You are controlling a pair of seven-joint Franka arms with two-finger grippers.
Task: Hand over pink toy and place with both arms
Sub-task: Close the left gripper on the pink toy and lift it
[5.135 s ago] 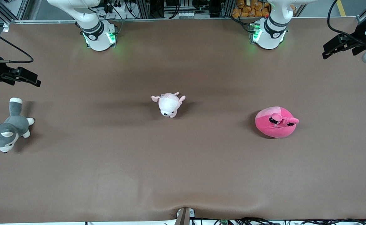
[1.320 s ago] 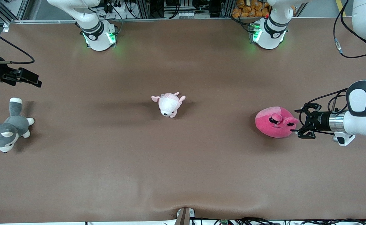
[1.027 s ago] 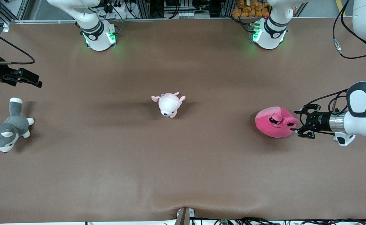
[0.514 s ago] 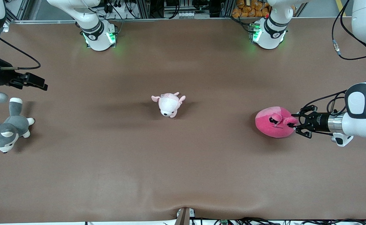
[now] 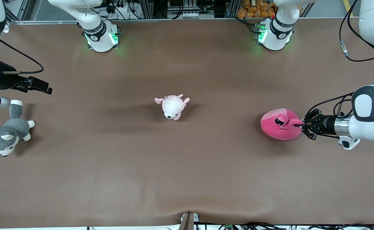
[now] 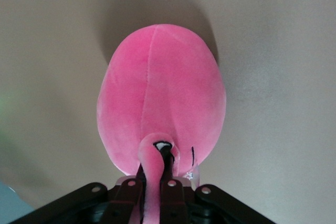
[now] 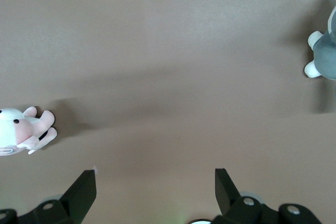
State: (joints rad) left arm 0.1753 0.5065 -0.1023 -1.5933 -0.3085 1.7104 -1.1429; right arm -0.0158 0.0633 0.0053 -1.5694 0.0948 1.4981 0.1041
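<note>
The pink toy (image 5: 281,124), a hot-pink round plush with dark eyes and a lighter pink patch, lies on the brown table toward the left arm's end. My left gripper (image 5: 302,126) is low beside it and shut on one floppy ear (image 6: 151,179); the toy's body fills the left wrist view (image 6: 160,93). My right gripper (image 5: 44,88) is open and empty, up over the table at the right arm's end, above and beside the husky plush. Its two fingertips (image 7: 84,192) stand wide apart over bare table.
A small pale-pink-and-white animal plush (image 5: 172,106) lies at the table's middle, also in the right wrist view (image 7: 23,129). A grey-and-white husky plush (image 5: 8,131) lies at the right arm's end. Both arm bases (image 5: 100,36) stand along the table's back edge.
My left gripper came down beside the pink toy, moved in and closed on its ear. My right gripper drifted a little toward the table's middle.
</note>
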